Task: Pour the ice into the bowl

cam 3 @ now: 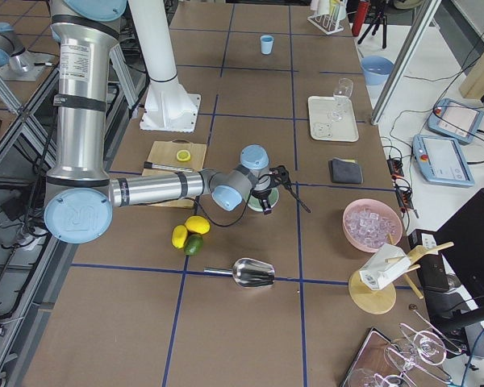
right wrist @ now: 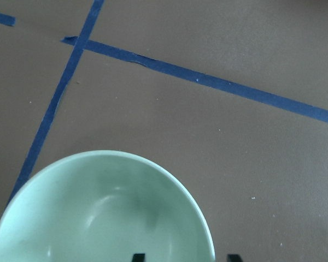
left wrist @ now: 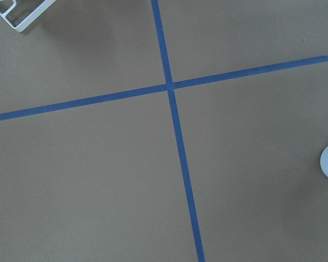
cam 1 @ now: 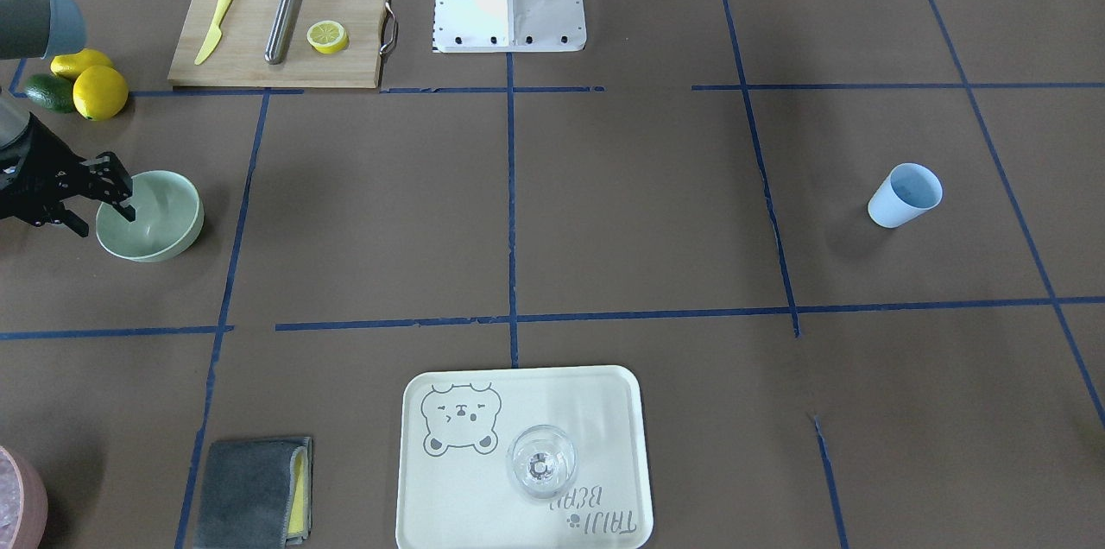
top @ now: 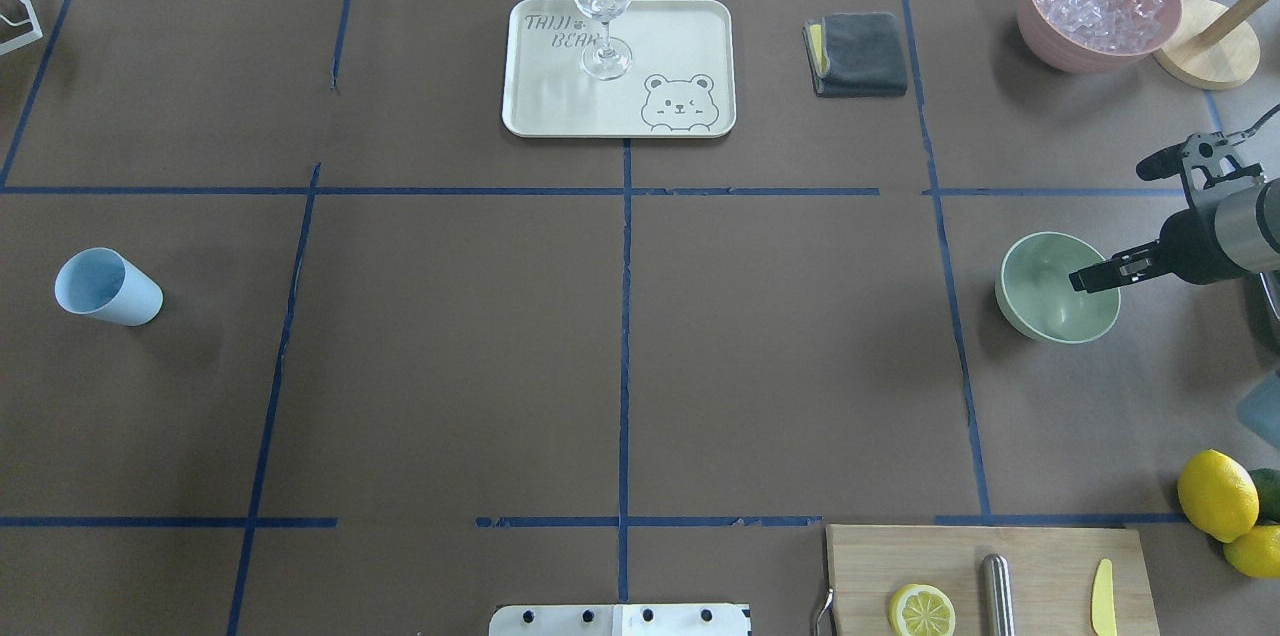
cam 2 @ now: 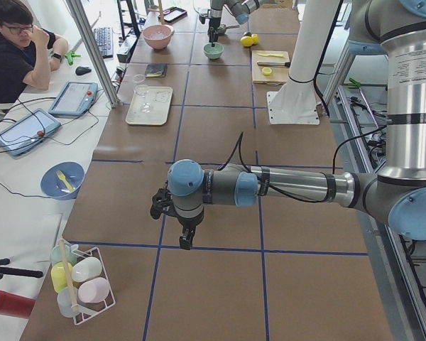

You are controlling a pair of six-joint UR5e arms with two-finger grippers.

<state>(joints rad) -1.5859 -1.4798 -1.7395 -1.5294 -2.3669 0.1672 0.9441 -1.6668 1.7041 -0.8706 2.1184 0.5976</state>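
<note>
The pale mint-green bowl (cam 1: 164, 230) stands empty near the table's right end; it also shows in the overhead view (top: 1045, 301) and the right wrist view (right wrist: 104, 218). My right gripper (cam 1: 102, 217) is open and straddles the bowl's rim: one finger (top: 1090, 278) is inside the bowl and the other outside, apart from the wall. The ice (top: 1098, 1) lies heaped in a pink container (top: 1050, 41) at the far right. My left gripper (cam 2: 187, 241) hovers over bare table at the left end; I cannot tell whether it is open or shut.
A light blue cup (top: 105, 288) stands at the left. A tray (top: 540, 106) with a clear wine glass (top: 602, 6) and a grey cloth (top: 858, 54) lie at the far side. A cutting board (cam 1: 345, 66), lemons (cam 1: 99, 91) and a metal scoop (cam 3: 254, 272) lie near the right arm.
</note>
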